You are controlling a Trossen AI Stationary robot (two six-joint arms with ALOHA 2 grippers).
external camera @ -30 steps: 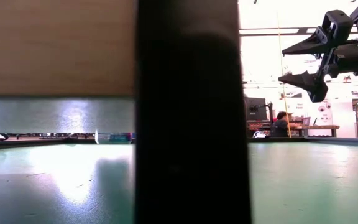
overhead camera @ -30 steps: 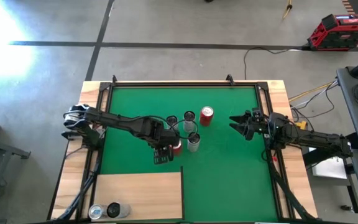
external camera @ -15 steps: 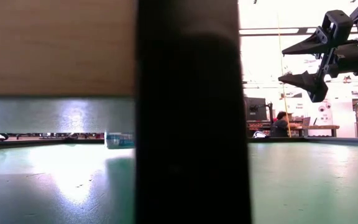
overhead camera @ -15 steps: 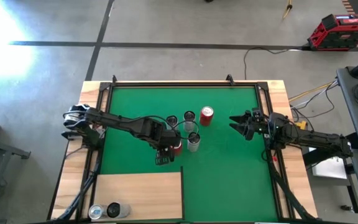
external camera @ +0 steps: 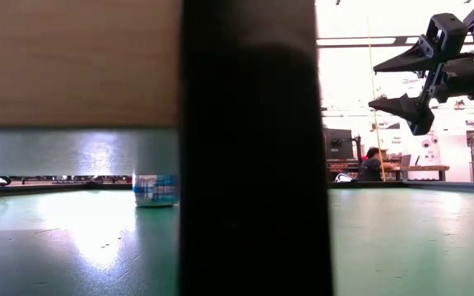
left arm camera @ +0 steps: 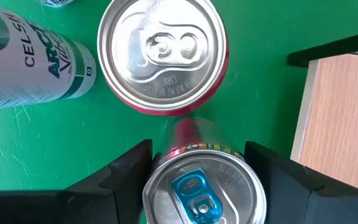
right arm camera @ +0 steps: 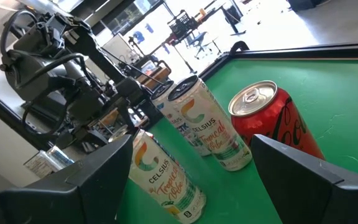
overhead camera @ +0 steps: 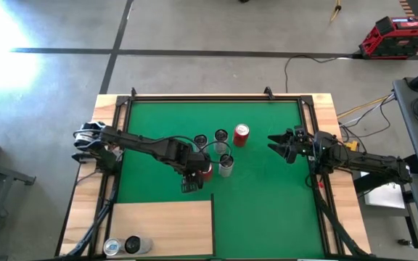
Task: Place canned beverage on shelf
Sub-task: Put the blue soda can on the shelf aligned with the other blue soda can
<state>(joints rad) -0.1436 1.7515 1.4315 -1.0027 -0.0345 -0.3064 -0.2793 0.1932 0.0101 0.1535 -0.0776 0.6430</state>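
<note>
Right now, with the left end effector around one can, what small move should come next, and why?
Probably lower it straight down a little. The left end effector is shut on the blue-tab can, and a red can stands close beside it; the shelf lies nearby. The right end effector waits open.

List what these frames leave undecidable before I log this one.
- Low view: a dark post and a wood panel block the can cluster; only part of one can shows.
- High view: the left gripper covers the can it is shut on.
- Left wrist view: the held can is cut off by the frame edge; its label is unreadable.
- High view: labels of the two cans on the shelf are too small.
</note>
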